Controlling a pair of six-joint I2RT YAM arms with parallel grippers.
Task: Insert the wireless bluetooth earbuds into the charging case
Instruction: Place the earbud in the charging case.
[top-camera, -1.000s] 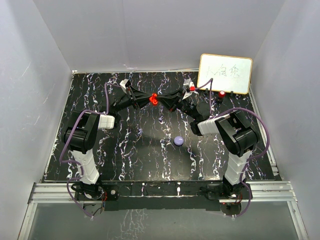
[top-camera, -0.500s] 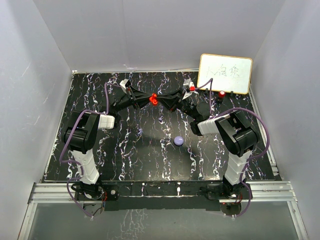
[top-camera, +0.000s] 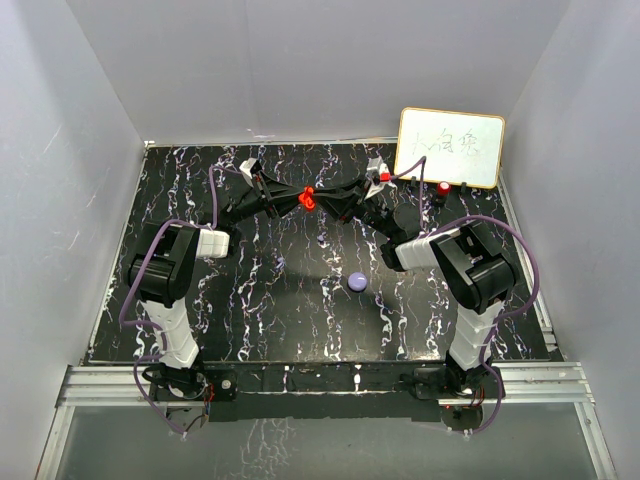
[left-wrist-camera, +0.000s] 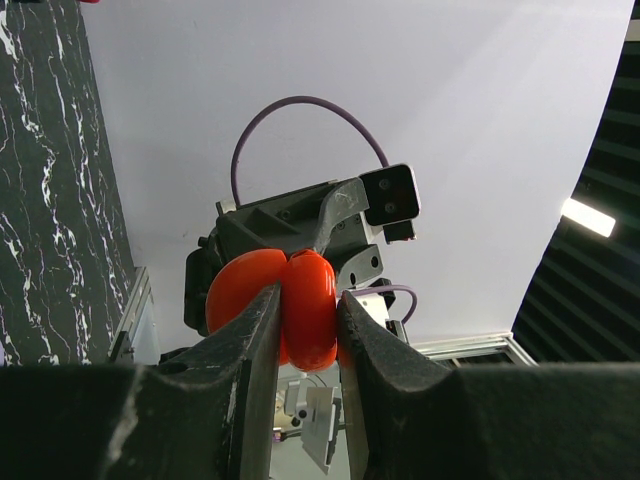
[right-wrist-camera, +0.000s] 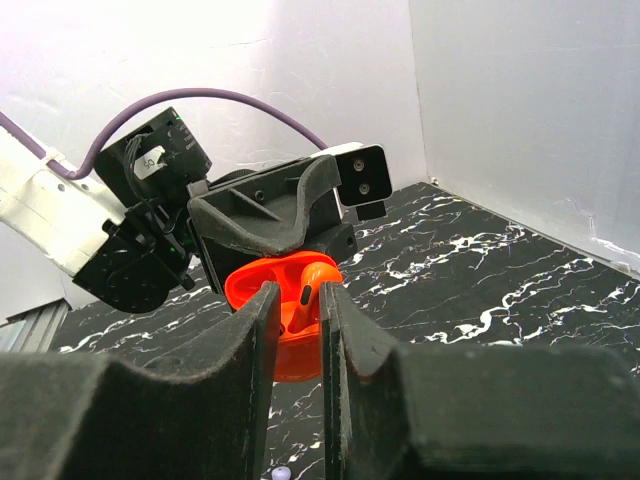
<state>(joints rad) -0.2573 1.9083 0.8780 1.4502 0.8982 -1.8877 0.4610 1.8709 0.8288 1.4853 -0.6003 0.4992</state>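
The red charging case (top-camera: 308, 198) hangs open in the air over the back of the table, with my left gripper (left-wrist-camera: 308, 297) shut on its body (left-wrist-camera: 312, 305). From the right wrist view, a red earbud (right-wrist-camera: 308, 291) stands stem-down in the open case (right-wrist-camera: 251, 281). My right gripper (right-wrist-camera: 298, 288) straddles that earbud with its jaws slightly apart, and a narrow gap shows on the left side. In the top view my right gripper (top-camera: 320, 203) meets my left gripper (top-camera: 297, 197) at the case.
A round purple case (top-camera: 357, 282) lies mid-table, with a small pale purple piece (top-camera: 321, 241) behind it. A whiteboard (top-camera: 450, 148) leans at the back right, and a small red thing (top-camera: 443, 187) sits below it. Grey walls close in the black marbled table (top-camera: 250, 310).
My right gripper's jaws have parted a little around the red earbud. Both arms stay where they were, and the left grip on the case is unchanged.
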